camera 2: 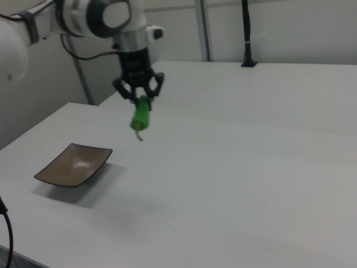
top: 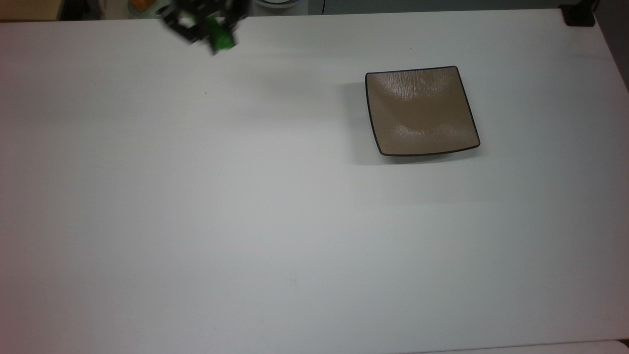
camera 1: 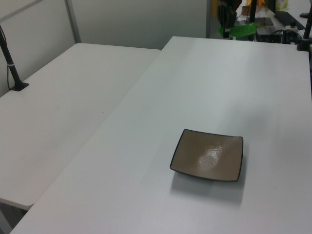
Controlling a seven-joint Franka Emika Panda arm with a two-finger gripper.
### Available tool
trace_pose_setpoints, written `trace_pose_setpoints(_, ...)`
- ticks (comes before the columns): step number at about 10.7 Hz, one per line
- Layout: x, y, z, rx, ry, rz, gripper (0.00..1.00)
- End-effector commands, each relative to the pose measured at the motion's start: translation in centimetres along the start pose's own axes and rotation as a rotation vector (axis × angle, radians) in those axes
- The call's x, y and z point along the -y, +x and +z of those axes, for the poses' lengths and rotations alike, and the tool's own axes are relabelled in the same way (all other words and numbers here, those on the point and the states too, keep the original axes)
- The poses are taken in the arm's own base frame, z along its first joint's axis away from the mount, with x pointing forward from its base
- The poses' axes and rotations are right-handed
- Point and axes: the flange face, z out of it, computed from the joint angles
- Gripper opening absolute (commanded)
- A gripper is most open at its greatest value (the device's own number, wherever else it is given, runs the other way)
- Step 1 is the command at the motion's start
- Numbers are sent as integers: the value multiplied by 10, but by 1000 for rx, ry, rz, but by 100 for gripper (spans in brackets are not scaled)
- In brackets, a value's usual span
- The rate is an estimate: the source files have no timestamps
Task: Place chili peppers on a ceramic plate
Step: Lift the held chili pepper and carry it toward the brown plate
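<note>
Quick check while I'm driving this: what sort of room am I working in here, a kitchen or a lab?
Most likely a lab or test workspace, not a kitchen: bare white tables pushed together, black clamp-mounted poles at the edges, and a lone ceramic plate as a prop while the gripper carries the chili pepper.
</note>
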Motion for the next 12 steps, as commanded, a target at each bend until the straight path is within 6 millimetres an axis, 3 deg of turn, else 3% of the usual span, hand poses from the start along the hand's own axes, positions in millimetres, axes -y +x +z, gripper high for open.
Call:
trace_pose_setpoints(1, 98, 11, 2, 21, 20, 102, 0)
trace_pose_setpoints(4, 184, 47, 26, 35, 25, 222, 0)
trace_pose_setpoints(7, 258, 76, 78, 8, 20, 279, 0)
trace_pose_setpoints(9, 285, 96, 118, 5, 20, 304, 0)
trace_pose_setpoints(12, 303, 124, 177, -72, 19, 377, 0)
